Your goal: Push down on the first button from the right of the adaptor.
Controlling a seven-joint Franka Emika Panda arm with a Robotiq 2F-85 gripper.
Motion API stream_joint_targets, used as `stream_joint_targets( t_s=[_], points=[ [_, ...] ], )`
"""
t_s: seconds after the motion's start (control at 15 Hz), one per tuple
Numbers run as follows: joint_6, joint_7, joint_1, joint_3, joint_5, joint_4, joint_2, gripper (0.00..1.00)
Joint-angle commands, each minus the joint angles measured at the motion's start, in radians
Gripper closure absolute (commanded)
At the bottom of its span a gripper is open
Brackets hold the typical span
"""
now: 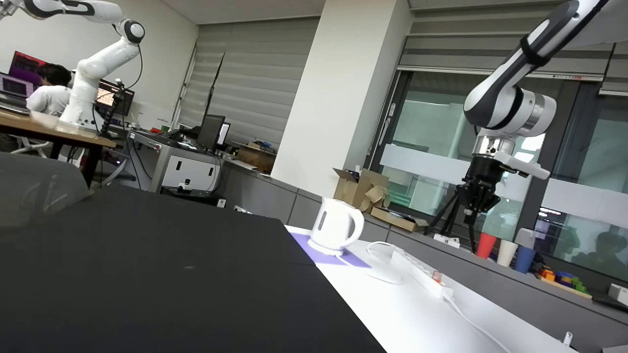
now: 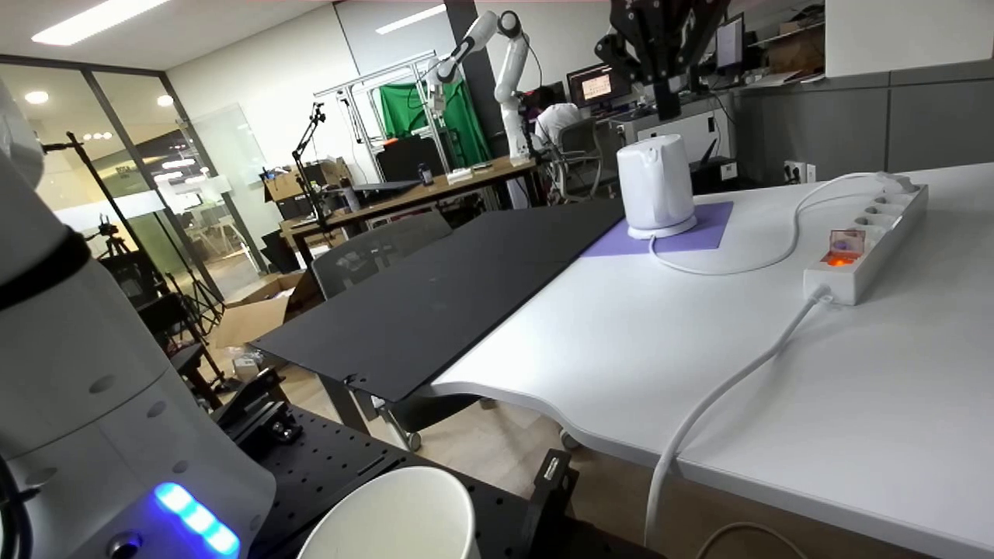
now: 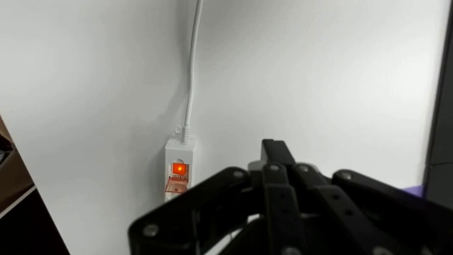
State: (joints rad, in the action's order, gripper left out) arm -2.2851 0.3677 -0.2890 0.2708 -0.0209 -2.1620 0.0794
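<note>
At nine o'clock from the gripper [image 3: 277, 150], wrist view: adaptor [image 3: 170, 157]; orange button [image 3: 179, 169] lit, untouched. Gripper: pressed together, empty. Approach and press apparently outstanding.

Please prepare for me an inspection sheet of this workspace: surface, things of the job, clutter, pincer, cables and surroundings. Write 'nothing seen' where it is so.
Surface: white table; black panel along one side.
Job's things: adaptor on the table; its orange button lit, see-through red cover open.
Clutter: white kettle on a purple mat.
Pincer: shut, nothing seen in it, above the table, apart from the adaptor.
Cables: adaptor cord runs over the table edge; kettle cord leads to the adaptor's end opposite the button.
Surroundings: cups on a grey ledge, a seated person, a second robot arm.
</note>
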Motion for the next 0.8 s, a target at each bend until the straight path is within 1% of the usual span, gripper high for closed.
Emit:
stream_joint_targets(
  t_s=[0.0,0.2,0.33,0.53,0.73],
  points=[
    [-0.136,0.068,-0.041,0.006,-0.114,-0.001,0.089,1.0],
    [-0.227,0.155,-0.091,-0.025,-0.231,0.036,0.195,1.0],
    [-0.263,0.189,-0.125,-0.055,-0.281,0.082,0.272,1.0],
    [-0.284,0.184,-0.169,-0.097,-0.294,0.176,0.382,1.0],
    [-0.265,0.139,-0.192,-0.112,-0.248,0.31,0.494,1.0]
  ],
)
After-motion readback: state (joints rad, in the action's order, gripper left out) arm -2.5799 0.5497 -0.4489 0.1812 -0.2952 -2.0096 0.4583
